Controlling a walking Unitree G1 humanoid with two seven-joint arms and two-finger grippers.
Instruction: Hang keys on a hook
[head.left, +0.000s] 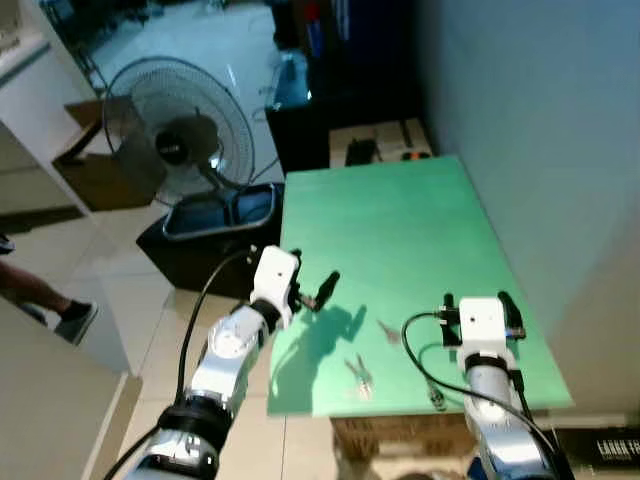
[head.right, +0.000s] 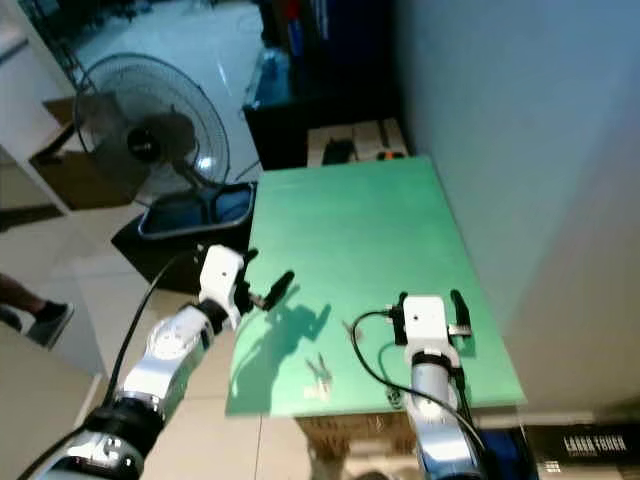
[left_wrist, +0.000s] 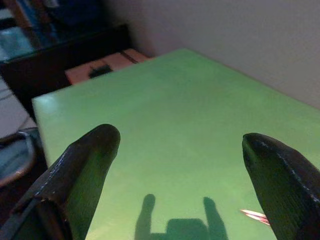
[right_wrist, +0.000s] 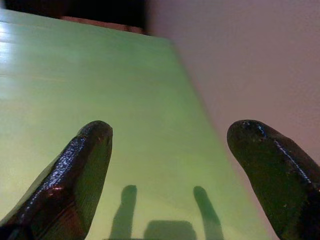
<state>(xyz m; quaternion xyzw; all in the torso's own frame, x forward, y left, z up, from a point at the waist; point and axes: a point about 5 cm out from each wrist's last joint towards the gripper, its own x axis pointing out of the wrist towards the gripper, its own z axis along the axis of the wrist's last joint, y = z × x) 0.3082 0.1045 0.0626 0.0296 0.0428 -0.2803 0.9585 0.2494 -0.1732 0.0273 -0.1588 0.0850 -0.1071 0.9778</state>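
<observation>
The keys (head.left: 360, 374) lie flat on the green table (head.left: 400, 230), near its front edge. One more small key (head.left: 388, 331) lies just past them, at about 1 o'clock. The left gripper (head.left: 322, 290) hangs over the table's left edge, at 11 o'clock from the keys, fingers wide apart and holding nothing. The right gripper (head.left: 478, 299) is at 2 o'clock, also wide apart and holding nothing. A fan (head.left: 180, 125) stands on the floor at far left.

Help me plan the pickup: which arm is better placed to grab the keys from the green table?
Probably left. The left gripper, open, hovers over the table's left edge; the right gripper sits farther toward the wall.
</observation>
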